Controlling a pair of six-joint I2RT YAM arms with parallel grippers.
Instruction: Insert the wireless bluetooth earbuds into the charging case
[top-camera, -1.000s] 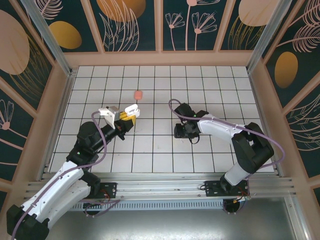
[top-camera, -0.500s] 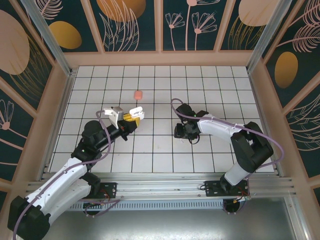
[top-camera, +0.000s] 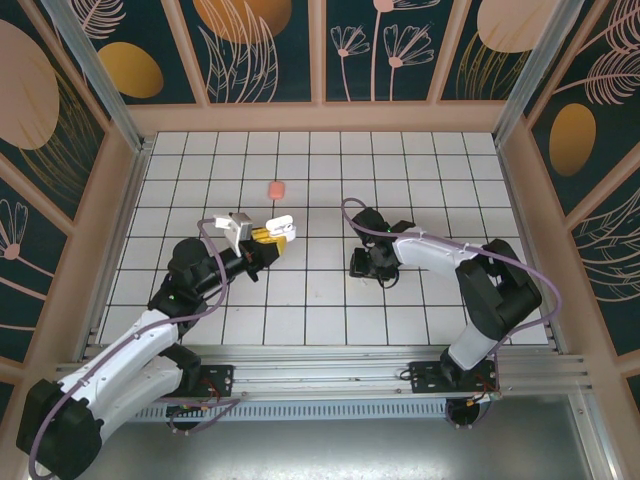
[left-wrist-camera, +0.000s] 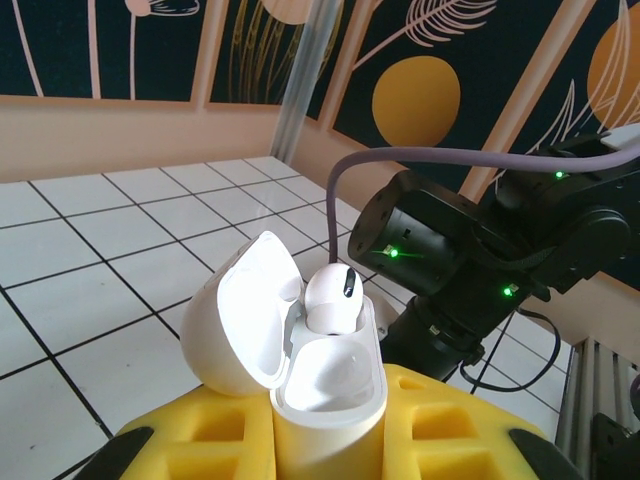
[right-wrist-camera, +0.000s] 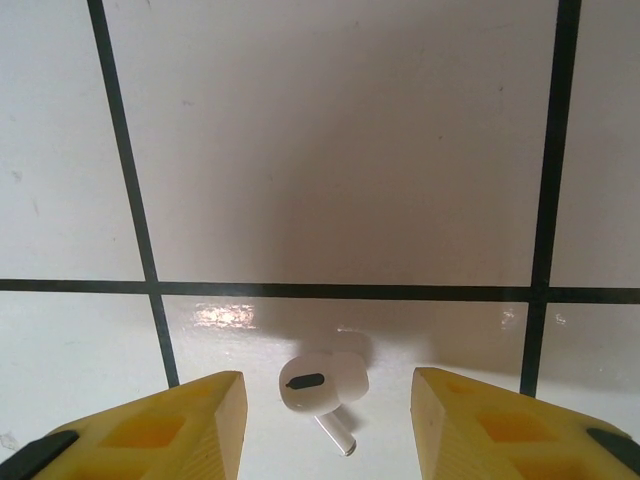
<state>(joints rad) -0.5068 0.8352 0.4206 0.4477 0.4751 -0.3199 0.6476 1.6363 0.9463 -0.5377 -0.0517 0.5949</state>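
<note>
My left gripper (top-camera: 268, 236) is shut on a white charging case (left-wrist-camera: 330, 395), held upright between its yellow fingers (left-wrist-camera: 450, 425). The case's lid (left-wrist-camera: 235, 320) hangs open to the left. One white earbud (left-wrist-camera: 333, 297) sits in the far slot, and the near slot is bare. From above, the case (top-camera: 280, 224) hovers left of centre. My right gripper (right-wrist-camera: 325, 375) is open and points down at the floor, with a second white earbud (right-wrist-camera: 318, 384) lying on a tile between its fingertips, touching neither. From above, the right gripper (top-camera: 362, 268) is low over the middle tiles.
A small salmon-pink rounded object (top-camera: 277, 189) lies on the tiles behind the left gripper. The right arm's black wrist (left-wrist-camera: 470, 250) and its purple cable stand close beyond the held case. Wooden walls (top-camera: 320, 117) ring the tiled floor.
My left gripper has carried the open case to the right, nearer the right arm. The right gripper has stayed over its earbud.
</note>
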